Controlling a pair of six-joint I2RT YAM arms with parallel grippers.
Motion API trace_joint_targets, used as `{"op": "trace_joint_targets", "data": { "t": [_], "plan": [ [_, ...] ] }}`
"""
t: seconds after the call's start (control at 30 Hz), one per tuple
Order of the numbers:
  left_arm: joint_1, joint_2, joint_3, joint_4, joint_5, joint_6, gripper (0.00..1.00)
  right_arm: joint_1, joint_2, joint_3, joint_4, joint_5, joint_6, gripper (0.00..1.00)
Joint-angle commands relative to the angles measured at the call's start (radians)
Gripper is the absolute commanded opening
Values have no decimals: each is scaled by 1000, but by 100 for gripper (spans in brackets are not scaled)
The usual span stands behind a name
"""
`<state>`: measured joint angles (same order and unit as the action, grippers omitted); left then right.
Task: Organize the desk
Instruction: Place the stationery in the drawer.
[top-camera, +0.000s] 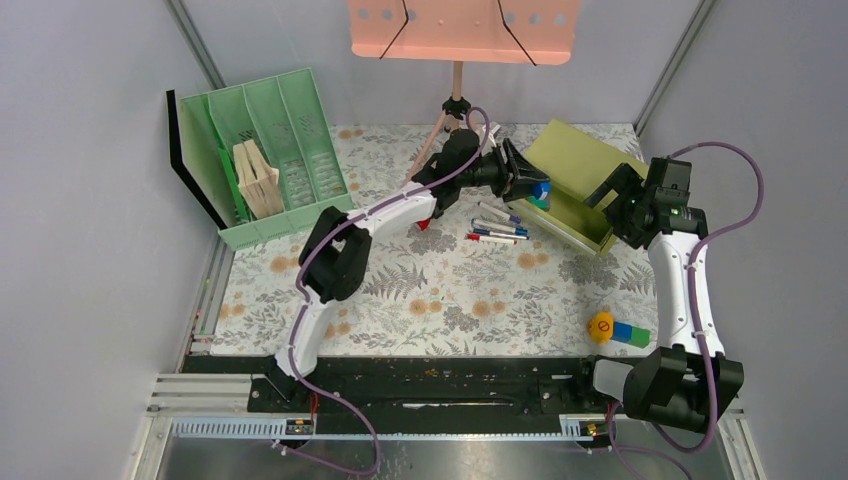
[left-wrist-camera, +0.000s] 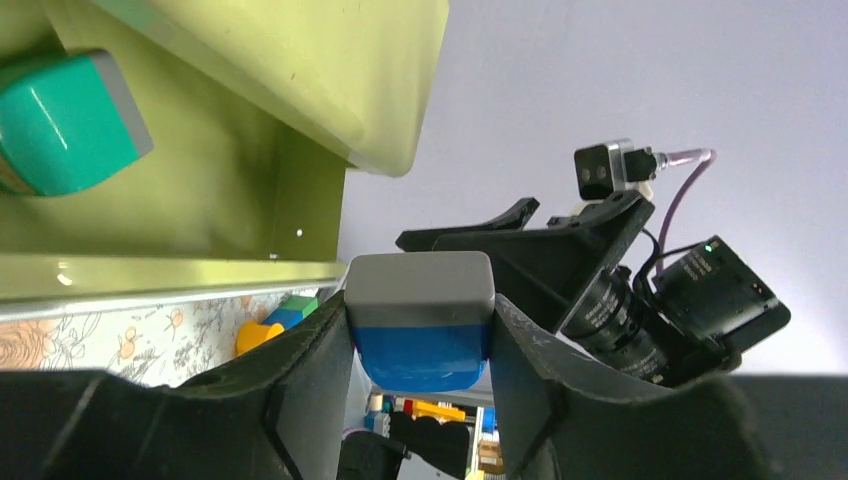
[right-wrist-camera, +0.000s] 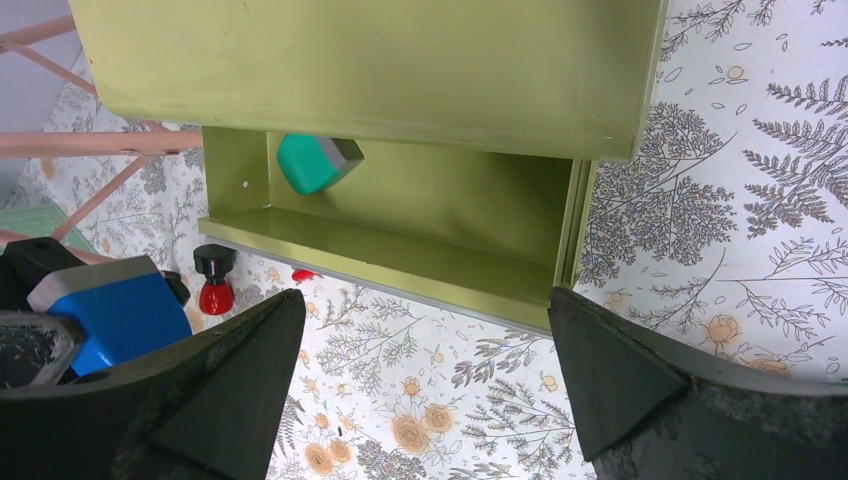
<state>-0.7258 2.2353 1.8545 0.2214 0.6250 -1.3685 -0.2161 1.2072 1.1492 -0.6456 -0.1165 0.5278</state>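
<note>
Top external view, nearest the arm bases: the flower-printed desk (top-camera: 440, 290) fills the floor of the cell. A yellow round piece (top-camera: 601, 326) lies touching a blue-and-green block (top-camera: 630, 334) by the right arm's base. Farther in, a few pens (top-camera: 497, 230) lie loose mid-desk. Just past them the left gripper (top-camera: 530, 188) pinches a blue block with a grey cap (left-wrist-camera: 420, 350) between its fingers, beside the open olive box (top-camera: 575, 170). The right gripper (right-wrist-camera: 427, 295) hangs over that box's front edge, jaws spread wide and empty. A teal block (right-wrist-camera: 312, 163) sits inside the box. At the far left stands a green organizer (top-camera: 275, 150), and at the back a salmon stand (top-camera: 462, 28).
</note>
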Motion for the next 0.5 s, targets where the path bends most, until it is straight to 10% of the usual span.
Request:
{"op": "trace_joint_targets", "data": {
  "t": [0.0,0.47],
  "plan": [
    [-5,38,112,-41,-33,-10,1,-2,-7,26,4,1,-7,99],
    [-6,137,262,-113,-93,-58,19,-2,-16,16,4,-8,-7,100]
  ]
}}
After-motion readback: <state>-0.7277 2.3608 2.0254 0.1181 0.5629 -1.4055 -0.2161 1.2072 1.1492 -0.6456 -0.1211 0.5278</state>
